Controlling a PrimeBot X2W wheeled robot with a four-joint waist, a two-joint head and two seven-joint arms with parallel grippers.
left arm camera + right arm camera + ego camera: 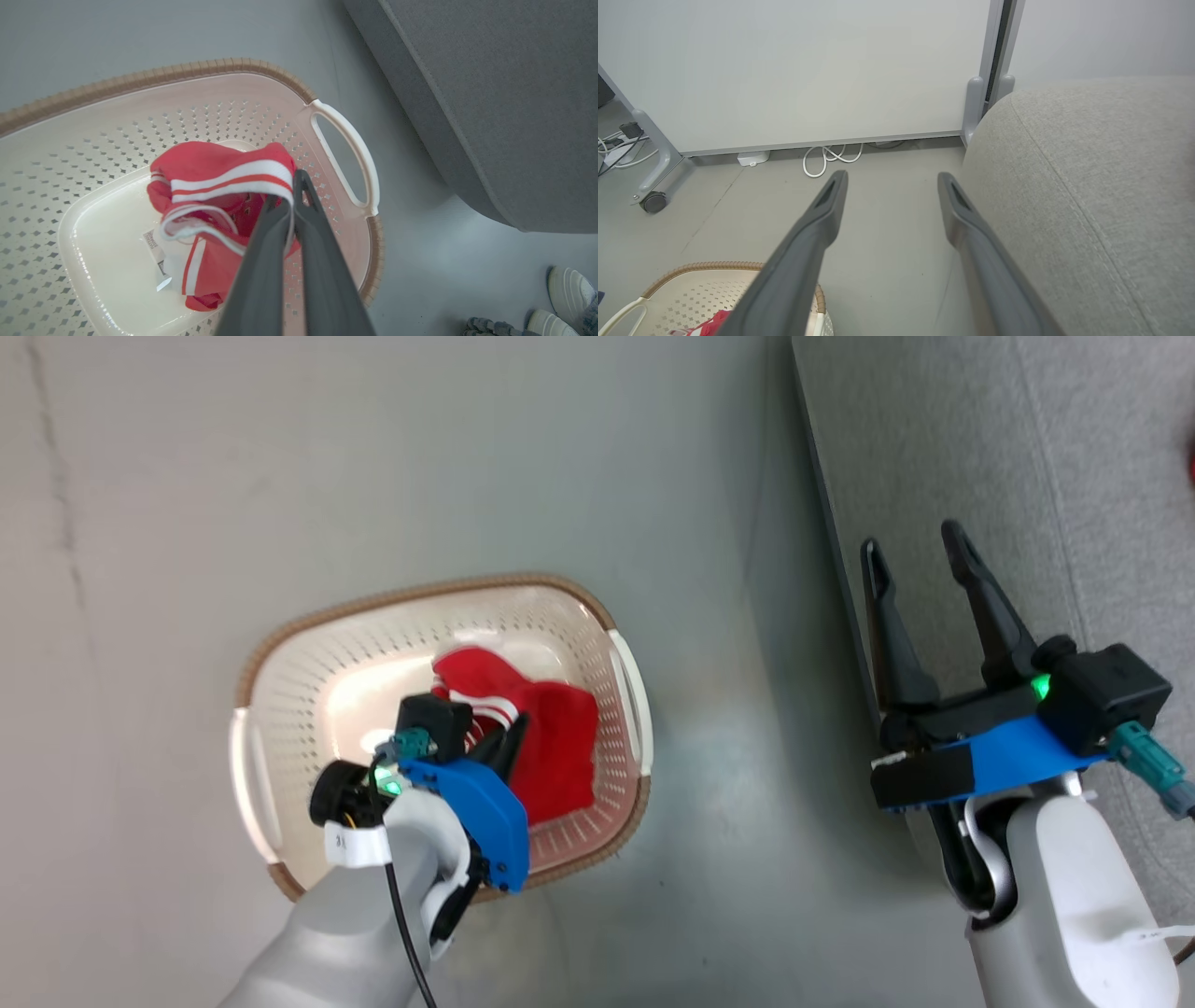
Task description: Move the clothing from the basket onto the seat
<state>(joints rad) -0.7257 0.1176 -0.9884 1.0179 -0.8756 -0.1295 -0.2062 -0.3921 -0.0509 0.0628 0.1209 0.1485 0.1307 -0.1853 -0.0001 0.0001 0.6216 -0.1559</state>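
The cream basket (420, 590) with a brown rim stands on the floor, left of the grey seat (1027, 476). Inside it lies the red clothing (560, 747) with white stripes. My left gripper (509, 733) reaches down into the basket. In the left wrist view its fingers (292, 186) are shut on the striped edge of the clothing (210, 163), above the basket (140, 79) bottom. My right gripper (913, 539) hangs open and empty over the seat's left edge. The right wrist view has the right gripper (892, 177) between the seat (1087, 186) and the basket (705, 267).
Bare grey floor (728, 709) separates basket and seat. A person's white shoes (567, 289) stand by the seat (490, 93). A white panel on a castor (653, 203) and a coiled white cable (831, 156) lie beyond. A red sliver (1190, 467) shows at the seat's right edge.
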